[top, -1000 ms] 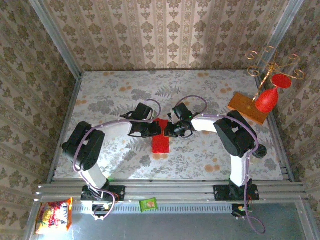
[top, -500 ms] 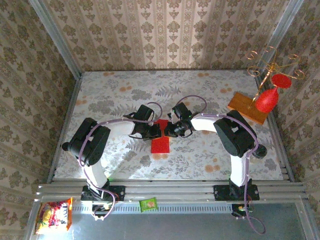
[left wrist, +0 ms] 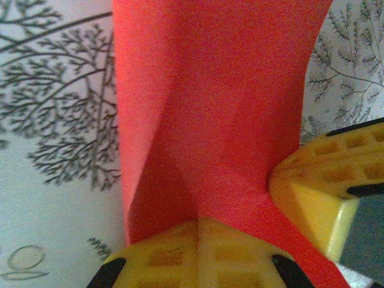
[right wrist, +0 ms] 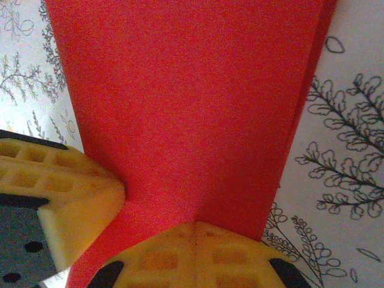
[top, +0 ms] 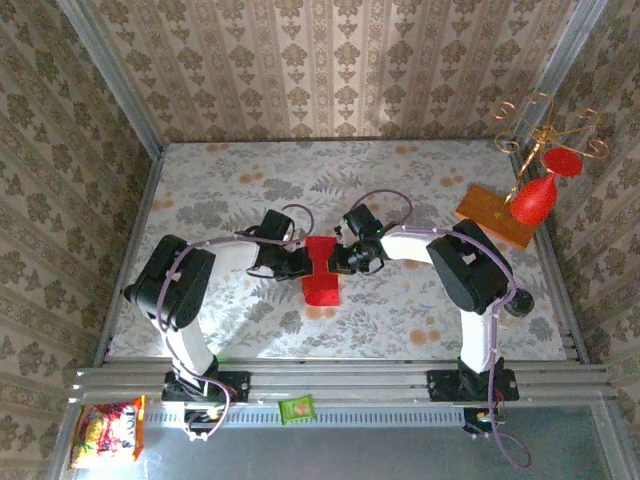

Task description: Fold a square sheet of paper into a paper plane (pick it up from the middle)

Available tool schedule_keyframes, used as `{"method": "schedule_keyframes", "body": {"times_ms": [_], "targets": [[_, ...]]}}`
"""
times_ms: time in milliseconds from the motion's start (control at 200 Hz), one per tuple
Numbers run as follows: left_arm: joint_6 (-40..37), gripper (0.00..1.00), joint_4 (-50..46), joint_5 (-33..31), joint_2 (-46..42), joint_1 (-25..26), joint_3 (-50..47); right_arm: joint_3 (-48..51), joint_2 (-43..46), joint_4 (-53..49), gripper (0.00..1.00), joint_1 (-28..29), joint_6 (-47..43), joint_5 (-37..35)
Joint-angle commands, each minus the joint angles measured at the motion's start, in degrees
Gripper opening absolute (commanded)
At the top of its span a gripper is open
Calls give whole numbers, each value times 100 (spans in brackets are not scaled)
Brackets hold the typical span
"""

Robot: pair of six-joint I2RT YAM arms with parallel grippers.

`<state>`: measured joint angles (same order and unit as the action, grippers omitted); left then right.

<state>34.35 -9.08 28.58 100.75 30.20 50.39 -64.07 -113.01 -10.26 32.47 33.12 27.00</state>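
Shut and pressing on the folded red paper (left wrist: 216, 108) from above: L gripper (left wrist: 201, 240) on its left edge, R gripper (right wrist: 195, 240) on its right edge, paper under the yellow pads. Paper creased lengthwise into a narrow strip, at mid-table on the floral tabletop (top: 230, 190). Far right, near the wall: wooden board (top: 497, 215) w/ red goblet ornament (top: 533, 200) just above it.

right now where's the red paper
Top view: the red paper lies at the table centre, pressed from above at its left edge by the left hand and at its right by the right hand.
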Motion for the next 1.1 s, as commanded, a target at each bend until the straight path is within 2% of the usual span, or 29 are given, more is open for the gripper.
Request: {"method": "schedule_keyframes", "body": {"times_ms": [0, 180, 340, 405, 475, 580, 715, 970, 1095], "targets": [[-311, 0, -322, -131, -278, -338, -414, 472, -704, -1448, 3, 5, -131, -1312], [-406, 0, -374, -89, -893, -861, -732, 481, -696, -1459, 3, 4, -130, -1329], [-46, 0, 241, 324, -1242, -573, -645, 491, -675, -1518, 3, 5, -131, -1356], [316, 0, 825, 507, -1093, -453, -637, 501, -679, -1509, 3, 5, -122, -1345], [549, 0, 1238, 623, -755, -71, -499, 492, -711, -1496, 3, 5, -105, -1321], [655, 0, 1246, 476, -202, 163, -172, 488, -749, -1488, 3, 5, -88, -1329], [673, 0, 1234, 448, 265, 189, -50, 547, -705, -1453, 4, 5, -57, -1360], [514, 0, 1278, 422, 390, -379, -446, 563, -713, -1471, 4, 5, -34, -1476], [400, 0, 1378, 552, 252, -1074, -788, 571, -714, -1487, 4, 5, -36, -1498]]}}
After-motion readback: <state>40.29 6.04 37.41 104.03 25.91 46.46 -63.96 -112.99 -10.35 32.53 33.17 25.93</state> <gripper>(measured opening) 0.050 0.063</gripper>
